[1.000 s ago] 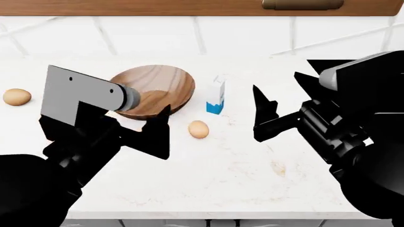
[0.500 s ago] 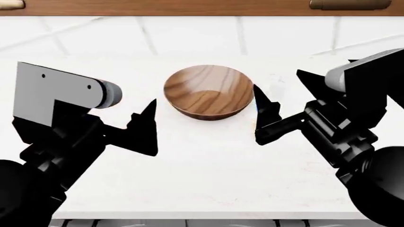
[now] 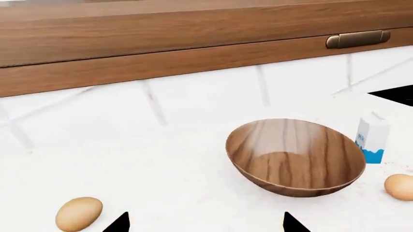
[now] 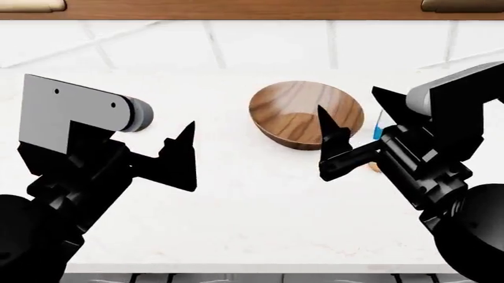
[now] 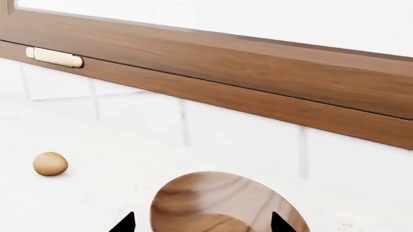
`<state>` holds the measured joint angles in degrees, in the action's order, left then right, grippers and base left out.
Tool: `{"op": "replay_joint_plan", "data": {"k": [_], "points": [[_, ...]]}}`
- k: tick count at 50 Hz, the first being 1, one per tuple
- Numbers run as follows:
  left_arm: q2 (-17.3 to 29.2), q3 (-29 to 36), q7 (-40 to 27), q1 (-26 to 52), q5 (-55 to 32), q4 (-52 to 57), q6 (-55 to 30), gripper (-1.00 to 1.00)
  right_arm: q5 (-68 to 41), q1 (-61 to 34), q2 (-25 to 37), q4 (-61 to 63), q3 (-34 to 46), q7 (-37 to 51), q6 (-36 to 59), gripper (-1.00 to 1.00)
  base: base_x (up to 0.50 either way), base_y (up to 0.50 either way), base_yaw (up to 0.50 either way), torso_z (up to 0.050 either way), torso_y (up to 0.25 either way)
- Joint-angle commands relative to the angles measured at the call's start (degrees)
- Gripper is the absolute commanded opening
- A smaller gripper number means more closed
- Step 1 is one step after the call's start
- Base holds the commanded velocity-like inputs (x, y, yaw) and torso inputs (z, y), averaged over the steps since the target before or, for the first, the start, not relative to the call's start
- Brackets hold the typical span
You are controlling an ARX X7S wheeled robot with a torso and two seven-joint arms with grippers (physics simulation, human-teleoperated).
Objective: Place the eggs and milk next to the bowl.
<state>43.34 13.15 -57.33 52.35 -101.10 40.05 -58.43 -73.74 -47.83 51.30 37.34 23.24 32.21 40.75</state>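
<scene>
Two eggs are on the counter with the bowl (image 3: 295,157) between them. One egg (image 3: 79,213) lies well apart from it on the robot's left; the other egg (image 3: 401,186) sits near its right side, and so does the milk (image 3: 372,140), upright beside the rim. From the head camera the bowl (image 4: 303,112) shows plainly, but the right arm covers most of the carton, leaving only a sliver of its blue band (image 4: 379,132) and a scrap of the near egg.

Neither arm holds anything. The left gripper (image 4: 181,154) hangs over bare counter with its jaws spread wide and empty. The right gripper (image 4: 358,127) is also spread, poised above the bowl's right edge.

My guess is that the far egg is the work left, and it belongs to the left arm. A good pick would come straight down over the egg with the fingers either side of its narrow middle, closing gently so it neither rolls off nor squirts out. Setting it down softly just beside the bowl should stop it rolling.

The counter (image 4: 252,212) is pale, glossy stone with faint veining. Behind it runs a white tiled wall (image 5: 245,123), and above that dark wooden cabinets (image 3: 161,43) with a brass handle (image 3: 358,38).
</scene>
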Motion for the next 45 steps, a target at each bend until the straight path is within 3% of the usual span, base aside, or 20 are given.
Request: {"op": "replay_joint_plan", "data": {"k": [1, 18, 45], "points": [[-0.26, 0.50, 0.52, 0.49, 0.31, -0.29, 0.04, 1.00, -0.69, -0.46, 0.17, 0.04, -0.18, 0.65, 0.31, 1.00, 0.20, 0.00, 0.00, 0.000, 0.000], [-0.09, 0.69, 1.19, 0.33, 1.02, -0.50, 0.39, 1.00, -1.52, -0.77, 0.00, -0.23, 0.04, 0.65, 0.62, 1.00, 0.48, 0.00, 0.00, 0.000, 0.000], [2.16, 0.18, 3.91, -2.28, 6.82, -5.50, 0.71, 1.00, -2.38, -1.50, -0.18, -1.06, 0.90, 1.00, 1.85, 1.00, 0.01, 0.00, 0.00, 0.000, 0.000]]}}
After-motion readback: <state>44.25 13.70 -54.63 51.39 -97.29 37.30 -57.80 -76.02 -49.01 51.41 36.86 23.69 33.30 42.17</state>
